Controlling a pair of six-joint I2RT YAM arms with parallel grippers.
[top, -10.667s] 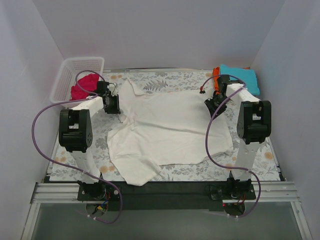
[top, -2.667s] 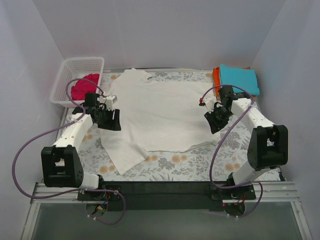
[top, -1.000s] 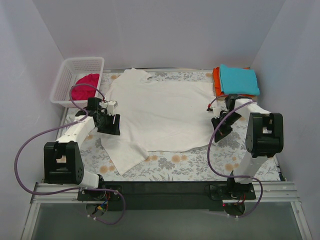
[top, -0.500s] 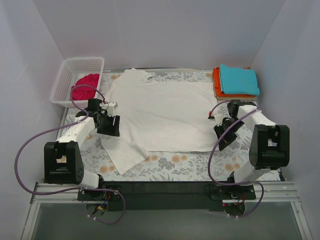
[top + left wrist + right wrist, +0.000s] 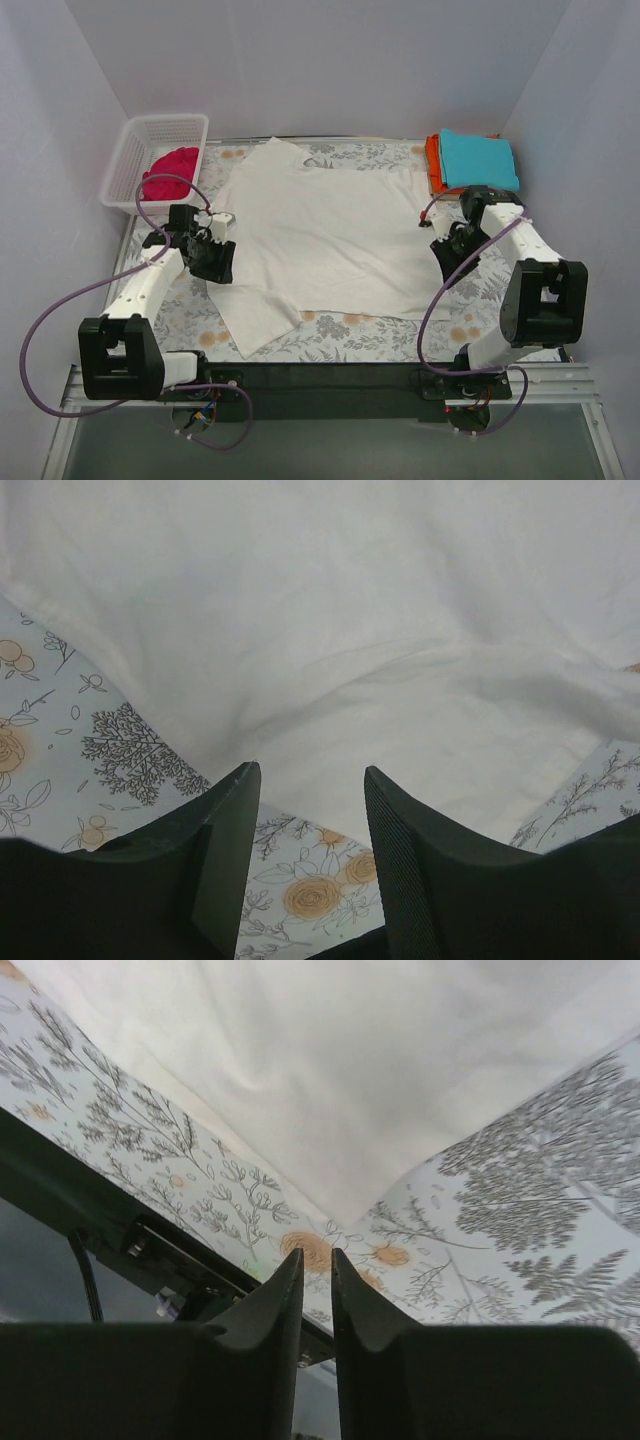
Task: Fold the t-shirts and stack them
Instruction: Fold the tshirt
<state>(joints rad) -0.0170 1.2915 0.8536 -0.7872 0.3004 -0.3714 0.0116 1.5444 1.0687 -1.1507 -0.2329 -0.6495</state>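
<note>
Since a moment ago the off-white t-shirt point(image 5: 320, 230), lying just right of the basket point(image 5: 135, 140), has been drawn flat, so it is probably ready to fold. The left gripper point(image 5: 305, 780), just nearer than the basket, stands spread. The right gripper point(image 5: 316, 1260), far across from the basket, looks pressed together on nothing.

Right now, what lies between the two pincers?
The spread off-white t-shirt lies between left pincer and right pincer, shown in the top external view.

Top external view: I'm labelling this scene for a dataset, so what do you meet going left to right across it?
Basket holding the magenta shirt → left gripper → off-white shirt → teal shirt.
</note>
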